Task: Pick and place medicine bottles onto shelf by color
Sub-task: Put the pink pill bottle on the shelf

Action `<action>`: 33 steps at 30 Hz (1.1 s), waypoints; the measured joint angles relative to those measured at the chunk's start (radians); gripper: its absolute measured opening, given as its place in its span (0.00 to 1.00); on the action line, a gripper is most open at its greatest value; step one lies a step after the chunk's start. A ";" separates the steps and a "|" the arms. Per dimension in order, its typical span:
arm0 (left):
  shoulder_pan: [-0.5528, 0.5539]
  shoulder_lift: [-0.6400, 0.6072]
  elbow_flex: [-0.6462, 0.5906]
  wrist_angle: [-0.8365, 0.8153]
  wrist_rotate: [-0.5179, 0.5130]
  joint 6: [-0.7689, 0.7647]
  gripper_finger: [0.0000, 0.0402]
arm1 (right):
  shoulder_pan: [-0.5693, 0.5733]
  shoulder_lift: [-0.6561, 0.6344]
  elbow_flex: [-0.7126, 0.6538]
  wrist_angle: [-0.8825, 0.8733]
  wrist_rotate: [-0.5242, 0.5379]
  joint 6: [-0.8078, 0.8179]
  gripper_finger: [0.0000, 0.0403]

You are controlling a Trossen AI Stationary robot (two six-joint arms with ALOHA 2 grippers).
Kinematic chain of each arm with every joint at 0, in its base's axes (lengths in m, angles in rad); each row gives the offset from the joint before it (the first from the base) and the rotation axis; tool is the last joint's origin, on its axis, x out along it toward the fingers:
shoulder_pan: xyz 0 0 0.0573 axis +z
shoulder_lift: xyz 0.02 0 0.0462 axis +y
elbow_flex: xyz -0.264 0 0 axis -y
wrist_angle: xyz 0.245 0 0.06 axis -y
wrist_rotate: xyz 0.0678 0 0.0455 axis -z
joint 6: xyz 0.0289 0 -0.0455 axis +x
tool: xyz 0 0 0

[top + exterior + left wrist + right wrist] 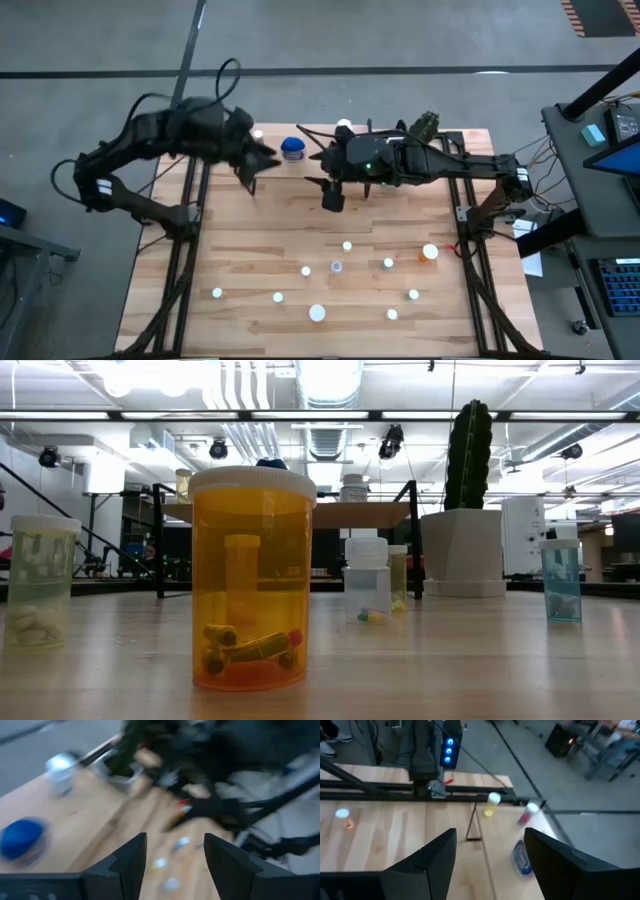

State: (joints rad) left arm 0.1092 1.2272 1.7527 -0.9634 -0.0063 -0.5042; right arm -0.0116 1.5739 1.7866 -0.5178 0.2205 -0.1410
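Several white-capped medicine bottles (pixel 336 266) stand scattered on the near half of the table, among them an orange one (pixel 430 252). A larger blue bottle (pixel 293 150) stands at the far side on the shelf (pixel 350 513), a light board on black legs. Smaller white-capped bottles (pixel 492 802) stand near it. My left gripper (pixel 255 170) hovers open just left of the blue bottle (pixel 20 837), with nothing between its fingers. My right gripper (pixel 330 195) hovers open just right of that bottle (pixel 522 857) and is also empty.
A cactus in a white pot (pixel 425 125) stands at the far right of the table. In the low view a big orange bottle (pixel 252 580) stands close to the camera, with a pale one (pixel 40 585) at the left and a teal one (pixel 562 582) at the right.
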 joint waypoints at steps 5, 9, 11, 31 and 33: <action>-0.277 -0.028 -0.021 0.138 -0.174 0.011 0.45 | 0.005 -0.002 0.000 -0.006 -0.032 0.055 0.56; -0.435 -0.013 -0.068 0.262 -0.260 0.044 0.45 | 0.023 -0.002 -0.001 -0.006 -0.090 0.165 0.56; -0.491 0.009 -0.093 0.318 -0.262 0.072 0.45 | 0.044 -0.001 -0.003 -0.003 -0.092 0.216 0.56; -0.753 0.098 -0.212 0.524 -0.208 0.186 0.45 | 0.346 0.001 -0.250 0.038 0.035 0.607 0.56; -0.782 0.090 -0.240 0.568 -0.210 0.227 0.45 | 0.346 0.001 -0.261 0.025 0.025 0.691 0.56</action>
State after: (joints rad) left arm -0.6727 1.3169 1.5122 -0.3957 -0.2163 -0.2767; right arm 0.3347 1.5749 1.5256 -0.4929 0.2451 0.5501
